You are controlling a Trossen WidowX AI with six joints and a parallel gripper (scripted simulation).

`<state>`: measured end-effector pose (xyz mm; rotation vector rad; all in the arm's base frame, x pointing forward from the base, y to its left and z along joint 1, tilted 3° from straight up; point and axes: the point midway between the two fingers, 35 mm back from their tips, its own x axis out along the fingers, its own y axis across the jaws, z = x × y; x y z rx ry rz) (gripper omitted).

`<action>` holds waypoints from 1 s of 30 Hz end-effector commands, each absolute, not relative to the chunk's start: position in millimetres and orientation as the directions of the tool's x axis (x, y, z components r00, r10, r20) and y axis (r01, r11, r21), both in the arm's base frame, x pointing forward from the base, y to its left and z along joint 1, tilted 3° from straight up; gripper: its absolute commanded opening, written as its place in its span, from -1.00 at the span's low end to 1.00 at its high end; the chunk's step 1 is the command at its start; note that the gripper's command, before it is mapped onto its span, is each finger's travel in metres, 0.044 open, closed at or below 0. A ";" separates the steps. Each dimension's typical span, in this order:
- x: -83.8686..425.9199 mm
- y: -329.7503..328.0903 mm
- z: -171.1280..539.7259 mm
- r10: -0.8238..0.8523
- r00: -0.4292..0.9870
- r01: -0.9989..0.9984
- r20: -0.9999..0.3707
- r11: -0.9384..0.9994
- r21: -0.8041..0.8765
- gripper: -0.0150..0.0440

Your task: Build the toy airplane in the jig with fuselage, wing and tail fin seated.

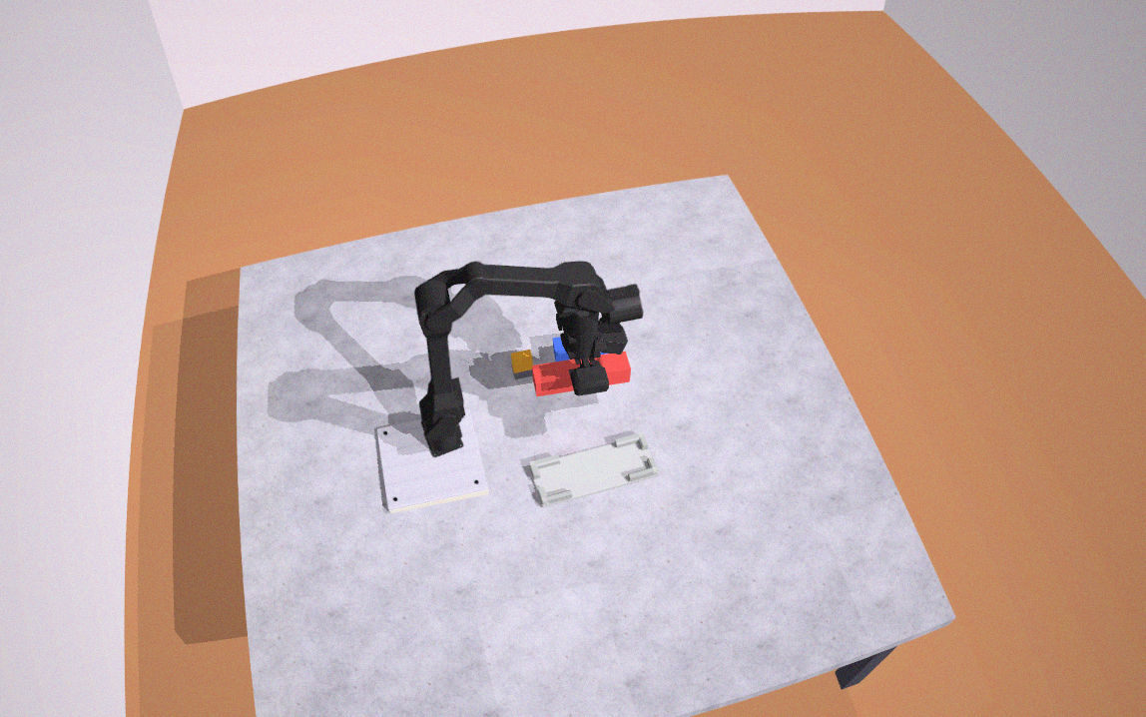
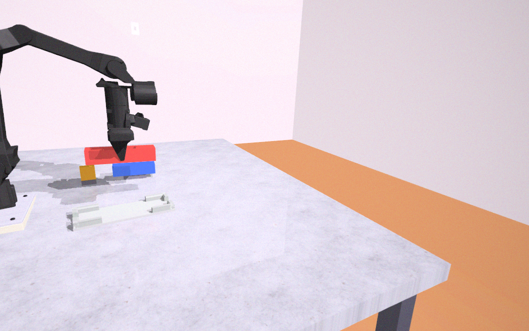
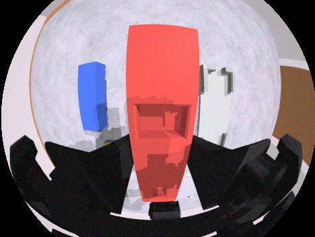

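My gripper (image 1: pixel 589 380) (image 2: pixel 121 157) (image 3: pixel 159 135) is shut on the red fuselage (image 1: pixel 620 369) (image 2: pixel 142 153) (image 3: pixel 162 66) and holds it about level, raised above the table. Its large socket and the small one near the tail face up in the wrist view. The pale cradle (image 1: pixel 591 468) (image 2: pixel 120 212) (image 3: pixel 213 109) lies empty on the table, in front of the fuselage in the top and exterior views. The blue wing (image 1: pixel 559 348) (image 2: pixel 134 168) (image 3: pixel 90 96) lies behind the fuselage, partly hidden by the arm in the top view. The orange tail fin (image 1: pixel 521 360) (image 2: pixel 87 173) stands nearby; only a sliver shows in the wrist view.
The arm's white base plate (image 1: pixel 435 485) (image 2: pixel 13 225) is left of the cradle. The grey table's right edge (image 2: pixel 331 195) lies well beyond the parts. Arm shadows fall around the wing and tail fin.
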<state>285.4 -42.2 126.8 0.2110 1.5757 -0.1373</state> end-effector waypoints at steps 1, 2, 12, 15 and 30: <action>284.3 -43.2 144.5 0.042 0.007 0.214 -0.999 0.976 0.042 -0.49; 283.6 -43.2 147.7 0.042 0.007 0.214 -0.999 0.976 0.042 -0.49; 281.7 -50.5 151.8 0.041 0.006 0.210 -0.999 0.977 0.041 -0.49; 281.5 -59.3 147.3 0.040 0.007 0.206 -0.999 0.978 0.040 -0.49; 275.8 -101.4 125.9 0.034 0.012 0.186 -0.999 0.982 0.036 -0.49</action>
